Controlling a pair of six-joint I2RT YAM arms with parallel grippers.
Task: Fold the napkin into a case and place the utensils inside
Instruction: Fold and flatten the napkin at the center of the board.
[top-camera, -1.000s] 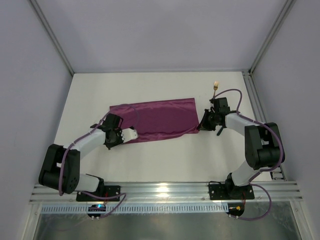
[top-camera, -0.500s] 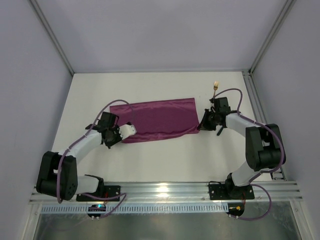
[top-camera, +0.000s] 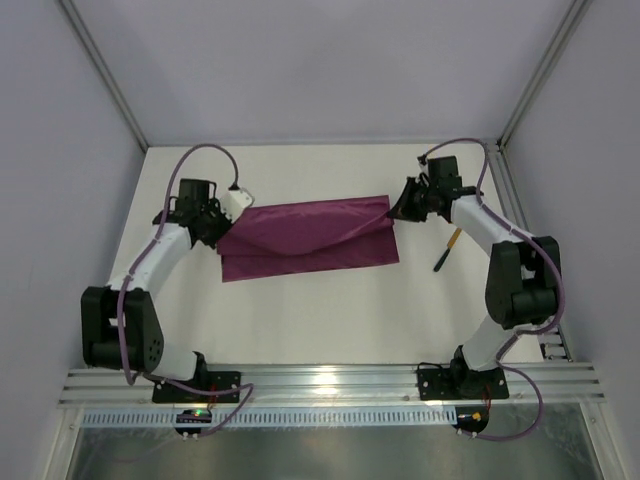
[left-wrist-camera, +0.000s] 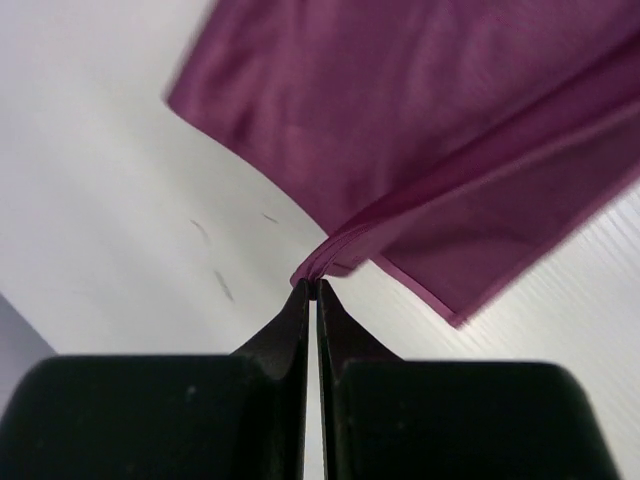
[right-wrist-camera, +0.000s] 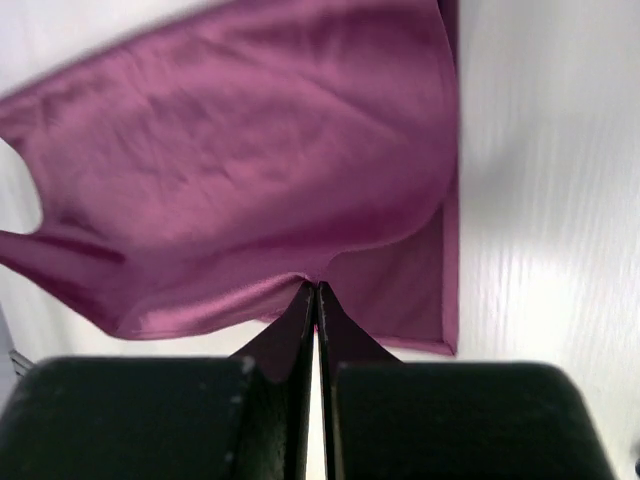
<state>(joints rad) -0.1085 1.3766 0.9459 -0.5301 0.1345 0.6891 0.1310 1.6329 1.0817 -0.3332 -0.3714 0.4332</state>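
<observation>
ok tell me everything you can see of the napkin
The napkin is a plain magenta-purple cloth, soft with a slight sheen and a stitched hem. It lies doubled over as a wide oblong on the white table, top layer sagging between two corners. The left gripper and right gripper are each shut on one corner.

The napkin (top-camera: 305, 238) is a soft, thin cloth with a light satin sheen and a narrow stitched hem. The surface (top-camera: 300, 325) under it is white and matt, with fine straight grain and some small dark scratches. My jaws are black and matt, like hard plastic.
</observation>
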